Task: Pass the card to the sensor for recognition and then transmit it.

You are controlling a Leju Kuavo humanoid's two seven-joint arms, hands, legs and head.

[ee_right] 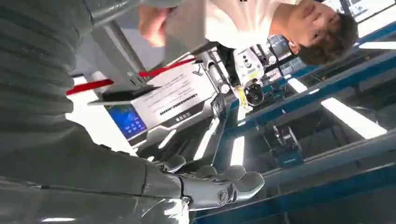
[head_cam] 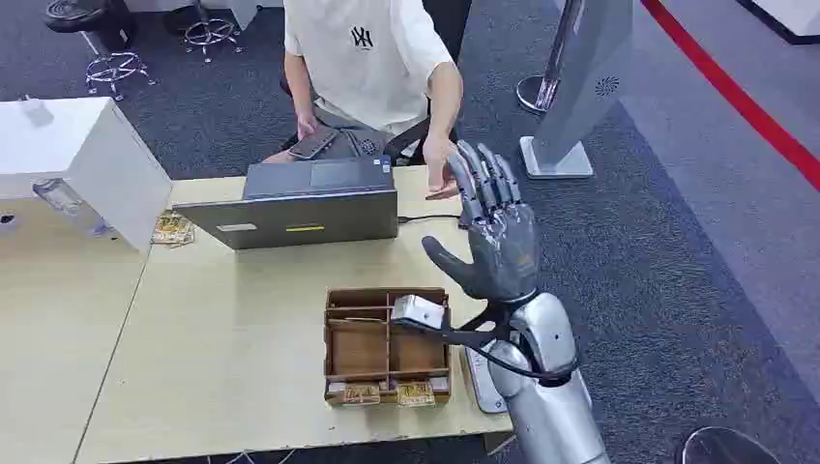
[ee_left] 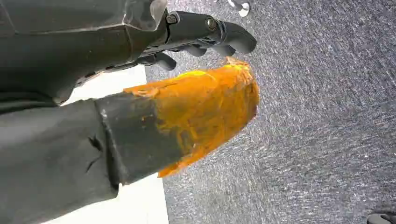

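My right hand is raised above the table's right edge, fingers spread and pointing up, with nothing in it. Just beyond its fingertips, a seated person's hand is held out over the table; their other hand holds a phone. Below my right hand stands a wooden compartment tray with cards in its front slots. A grey laptop-like device sits further back in front of the person. In the left wrist view my left hand hangs over grey carpet, its thumb wrapped in orange tape and its fingers loosely bent, holding nothing.
A flat white device lies at the table's right edge, partly under my right arm. A white box and a clear bottle stand at the left. A sign stand rises on the carpet to the right.
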